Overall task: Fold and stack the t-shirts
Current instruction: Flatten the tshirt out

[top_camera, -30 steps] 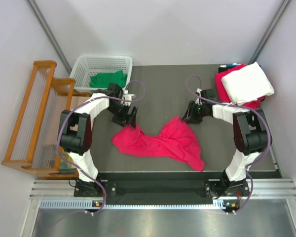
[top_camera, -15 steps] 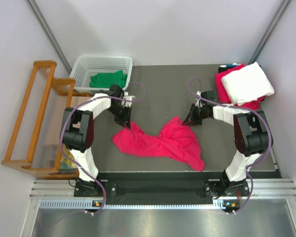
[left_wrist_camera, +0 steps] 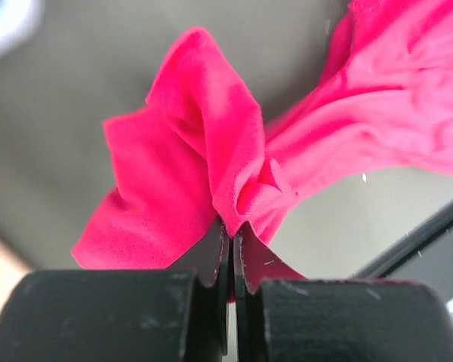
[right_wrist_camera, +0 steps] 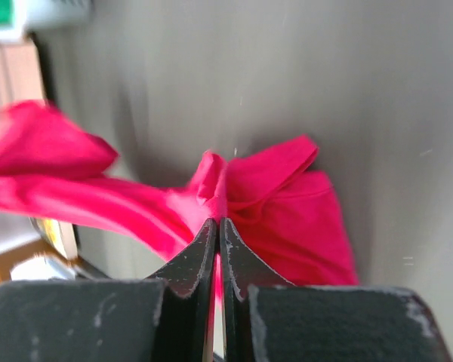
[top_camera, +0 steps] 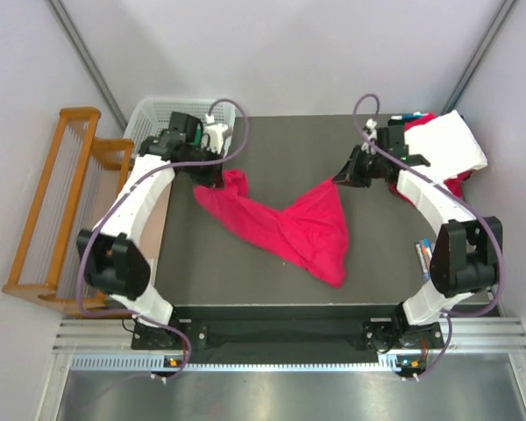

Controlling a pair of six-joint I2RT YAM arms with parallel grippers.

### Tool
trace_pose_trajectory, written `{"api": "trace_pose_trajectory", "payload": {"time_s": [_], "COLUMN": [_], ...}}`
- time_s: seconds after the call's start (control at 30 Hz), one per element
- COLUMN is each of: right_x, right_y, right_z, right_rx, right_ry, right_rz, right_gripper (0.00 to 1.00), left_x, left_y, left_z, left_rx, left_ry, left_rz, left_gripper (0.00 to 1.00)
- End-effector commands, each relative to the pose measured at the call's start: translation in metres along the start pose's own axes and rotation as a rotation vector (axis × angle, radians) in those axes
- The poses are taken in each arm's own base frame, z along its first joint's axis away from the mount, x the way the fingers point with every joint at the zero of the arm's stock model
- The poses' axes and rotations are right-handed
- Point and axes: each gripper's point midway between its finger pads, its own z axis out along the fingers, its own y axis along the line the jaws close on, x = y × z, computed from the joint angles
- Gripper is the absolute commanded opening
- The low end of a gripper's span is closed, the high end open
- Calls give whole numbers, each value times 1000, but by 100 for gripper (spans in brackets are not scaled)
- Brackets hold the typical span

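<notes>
Both claws are clamped shut on the crimson-pink t-shirt (top_camera: 294, 226). The left gripper (top_camera: 216, 175) pinches its left corner just in front of the white basket (top_camera: 145, 111). The right gripper (top_camera: 342, 175) pinches the opposite corner, near the folded white t-shirt (top_camera: 447, 145) at the far right (both wrist views agree: cloth is bunched right at the closed tips). The shirt's top edge sags in a V between the two grips, and the rest trails near-right, stopping short of the near edge of the dark mat (top_camera: 289, 140). Room: bare mat beyond the shirt up to the far edge, plus a bare patch near-left of it. The left side is tight, with the arm over the basket and the wooden rack (top_camera: 57, 210) just past the table edge. The right side is tight too; the right arm is touching or just beside the white t-shirt, can't tell which. Versus a second ago: both arms have reached farther out and apart. The left claw was wide open over the shirt's corner and the right one partly open beside it; now both are closed. The shirt was lying crumpled across mid-table and is now pulled farther back and held between the two claws. The green shirt in the basket showed then; now the left arm covers it. Surface: flat, matte, dark grey, with a metal rail (top_camera: 289, 338) along the near edge and plain pale walls (top_camera: 272, 53) around.
</notes>
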Motion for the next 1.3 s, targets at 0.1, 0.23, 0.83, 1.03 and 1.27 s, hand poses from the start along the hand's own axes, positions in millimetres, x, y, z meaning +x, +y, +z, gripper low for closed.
{"api": "trace_pose_trajectory", "payload": {"time_s": [0.1,0.23,0.83,1.03,1.27], "right_x": [-63,-55,210,289,250], "right_y": [13,20,20,-17,-1], "right_z": [-80,-104,-186,-201,-214], "right_rx": [-11,-20,-130,-53,-45], "right_ry": [-222,-261,121,298,164], "right_rz": [-60,-75,-6,84,-18], "right_gripper": [0,0,2,1,0], "left_x": [-47,-19,98,118,92], "left_y": [-5,-13,-44,-46,-41], "left_z": [-85,-83,-104,-94,-80], "left_rx": [-148,-107,46,123,107], "left_ry": [-234,-180,96,208,144], "left_rz": [147,180,344,343,302], "left_gripper": [0,0,4,31,0]}}
